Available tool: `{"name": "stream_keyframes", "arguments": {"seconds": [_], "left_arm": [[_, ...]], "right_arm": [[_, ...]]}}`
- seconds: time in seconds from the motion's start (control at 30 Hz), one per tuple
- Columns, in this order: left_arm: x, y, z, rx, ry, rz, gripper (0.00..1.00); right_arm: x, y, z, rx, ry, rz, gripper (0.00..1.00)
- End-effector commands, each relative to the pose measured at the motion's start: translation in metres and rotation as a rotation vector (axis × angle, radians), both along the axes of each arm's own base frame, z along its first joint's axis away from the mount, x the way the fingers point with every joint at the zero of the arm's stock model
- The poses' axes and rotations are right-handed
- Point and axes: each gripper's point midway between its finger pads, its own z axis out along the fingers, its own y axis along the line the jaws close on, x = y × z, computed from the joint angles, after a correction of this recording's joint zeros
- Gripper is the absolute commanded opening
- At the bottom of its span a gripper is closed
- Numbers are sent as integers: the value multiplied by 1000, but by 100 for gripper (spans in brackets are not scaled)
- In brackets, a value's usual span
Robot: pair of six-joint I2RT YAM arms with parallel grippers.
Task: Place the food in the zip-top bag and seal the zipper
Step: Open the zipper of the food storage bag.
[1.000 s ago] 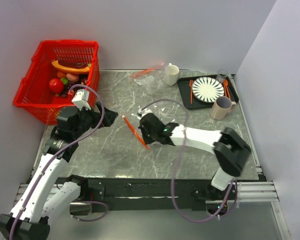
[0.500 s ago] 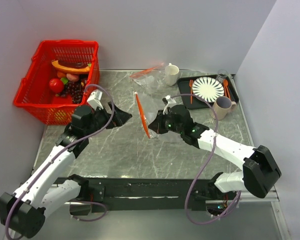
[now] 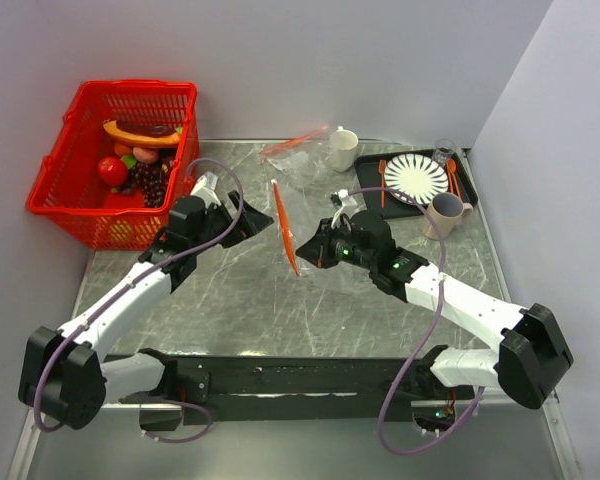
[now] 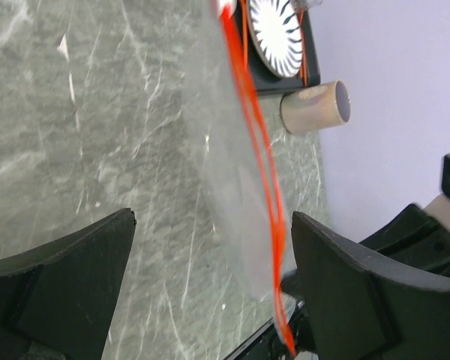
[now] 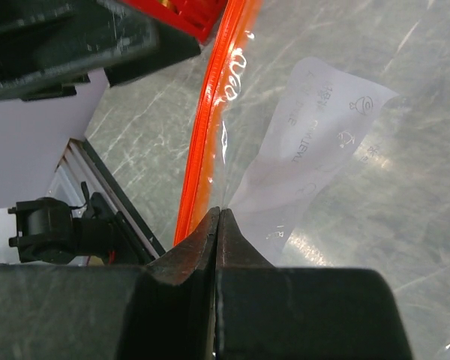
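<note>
Zero food [image 3: 113, 170] bagged: pinching zip-top bag [image 4: 232, 195] in right gripper [image 5: 216, 217], holding left gripper [image 4: 210, 247] spread near zipper [image 4: 259, 150]; loading and sealing remaining.

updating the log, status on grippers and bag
Right gripper shut on zip-top bag, held upright. Left gripper open at the zipper. Food in basket, nothing in the way.

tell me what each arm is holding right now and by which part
The right jaws are shut on the zip-top bag, pinched beside one end of its zipper. The left jaws stand open near it, gripping nothing.
</note>
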Motion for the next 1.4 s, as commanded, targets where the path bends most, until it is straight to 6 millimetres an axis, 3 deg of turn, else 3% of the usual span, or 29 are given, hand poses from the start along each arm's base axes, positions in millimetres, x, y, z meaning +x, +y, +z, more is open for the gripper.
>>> {"name": "stream_keyframes", "arguments": {"seconds": [0.0, 0.5, 0.63, 0.97, 1.2, 1.37], "left_arm": [[19, -8, 48, -69, -121, 13, 90], [31, -18, 39, -89, -99, 2, 79], [34, -24, 37, -93, -96, -13, 68], [40, -33, 33, -83, -89, -29, 62], [41, -36, 25, -73, -77, -39, 45], [41, -37, 23, -80, -77, -39, 42]], "right_arm": [[-1, 0, 16, 48, -41, 10, 0], [-5, -1, 21, 54, -52, 24, 0], [-6, -2, 22, 52, -57, 26, 0], [-6, -2, 22, 53, -59, 28, 0], [-6, -1, 24, 57, -59, 28, 0], [-6, -1, 25, 59, -61, 31, 0]]}}
